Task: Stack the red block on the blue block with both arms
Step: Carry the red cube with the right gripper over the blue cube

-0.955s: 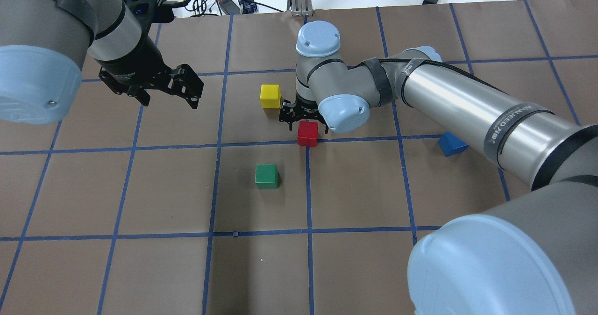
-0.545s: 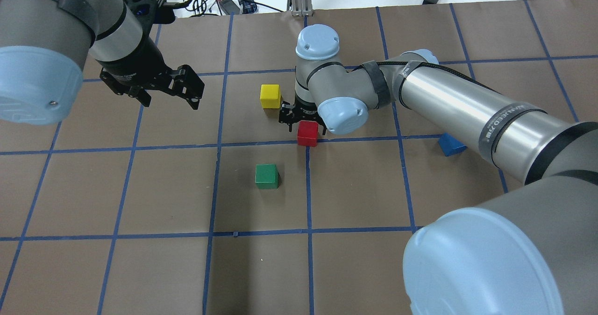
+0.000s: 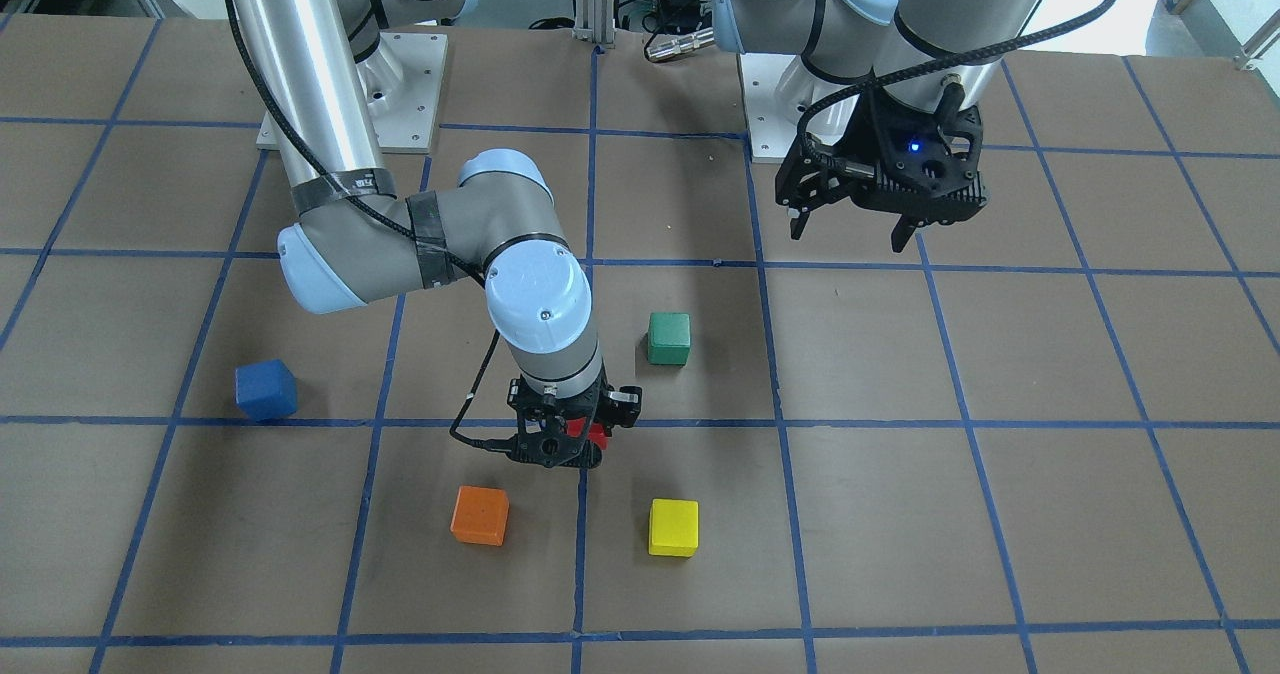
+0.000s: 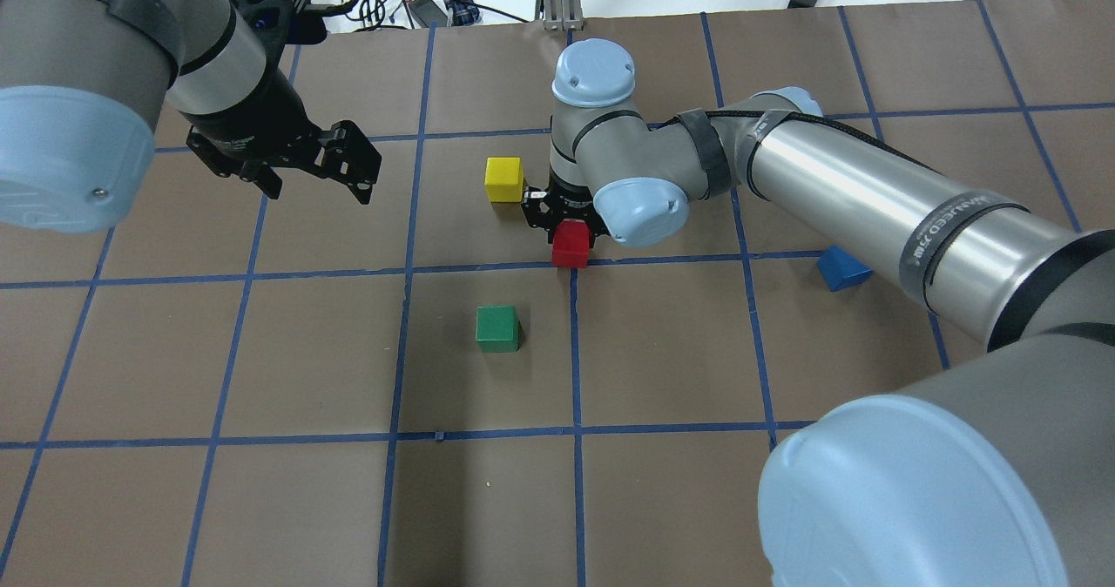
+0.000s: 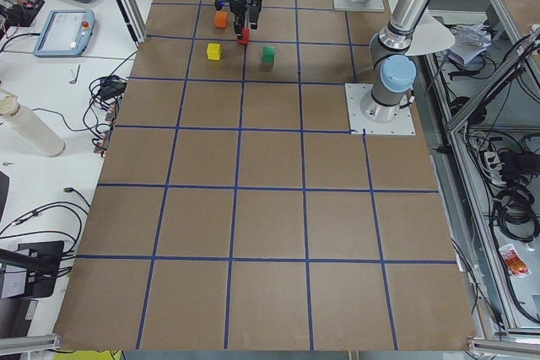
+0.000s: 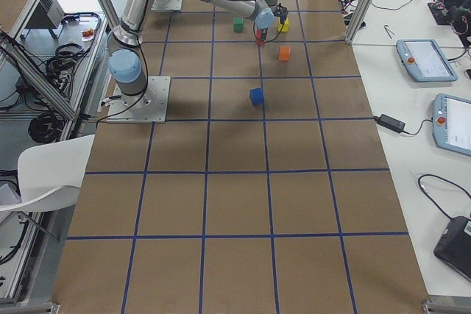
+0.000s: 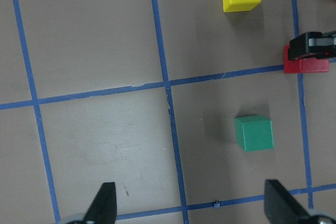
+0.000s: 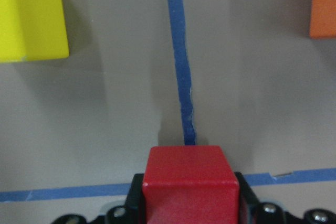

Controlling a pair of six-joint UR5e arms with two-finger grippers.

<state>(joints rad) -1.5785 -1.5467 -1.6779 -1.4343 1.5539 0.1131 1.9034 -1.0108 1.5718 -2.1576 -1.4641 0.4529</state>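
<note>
The red block [image 4: 571, 244] sits near the table's middle, between the fingers of my right gripper [image 4: 570, 232], which is shut on it from above. The right wrist view shows the red block [image 8: 189, 174] clamped between the black fingers, at or just above the table surface. It is mostly hidden behind the gripper [image 3: 563, 446] in the front-facing view. The blue block [image 4: 841, 266] lies alone to the right, partly behind my right forearm; it also shows in the front-facing view [image 3: 265, 390]. My left gripper [image 4: 318, 173] hovers open and empty at the far left.
A yellow cube [image 4: 503, 178] stands just left of the right gripper. A green cube [image 4: 497, 327] lies nearer to me. An orange cube [image 3: 480, 514] lies beyond the red block. The brown table [image 4: 261, 500] carries a blue tape grid.
My right gripper has closed in on the red block, and the block has shifted slightly away from me with it. The left arm has barely moved.
</note>
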